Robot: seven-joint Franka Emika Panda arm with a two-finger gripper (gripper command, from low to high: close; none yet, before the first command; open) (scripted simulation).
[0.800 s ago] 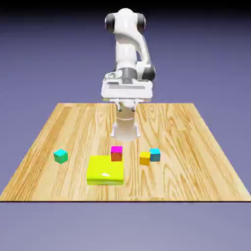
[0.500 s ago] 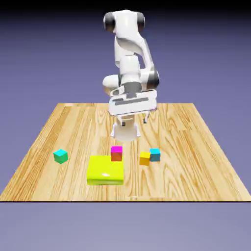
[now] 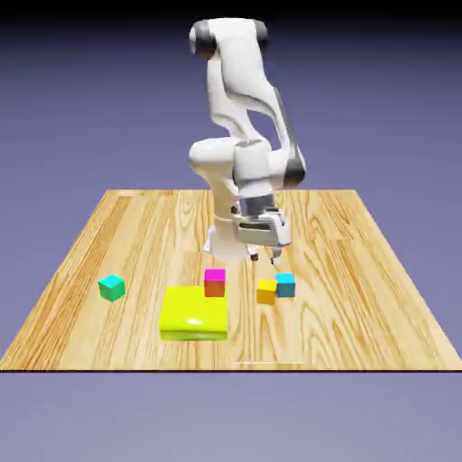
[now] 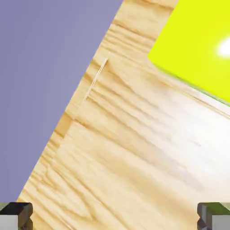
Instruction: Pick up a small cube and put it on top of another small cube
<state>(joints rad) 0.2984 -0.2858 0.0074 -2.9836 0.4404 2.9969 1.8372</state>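
Gripper (image 3: 264, 256) wide open and empty, and it's swung down and toward the exterior view's right, now just behind the small cube (image 3: 266, 291)! That cube sits on the table (image 3: 379, 298), touching the cyan cube (image 3: 285, 284), so the approach is on. Tight on that side; the magenta cube (image 3: 215, 281) and yellow block (image 4: 197, 45) lie clear.

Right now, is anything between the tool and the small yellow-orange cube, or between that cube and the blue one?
Nothing visible. The open tool hangs above the yellow-orange cube with only air beneath it. The cyan-topped blue cube sits right beside it on the exterior view's right. The magenta-topped cube and yellow block lie off to the left.
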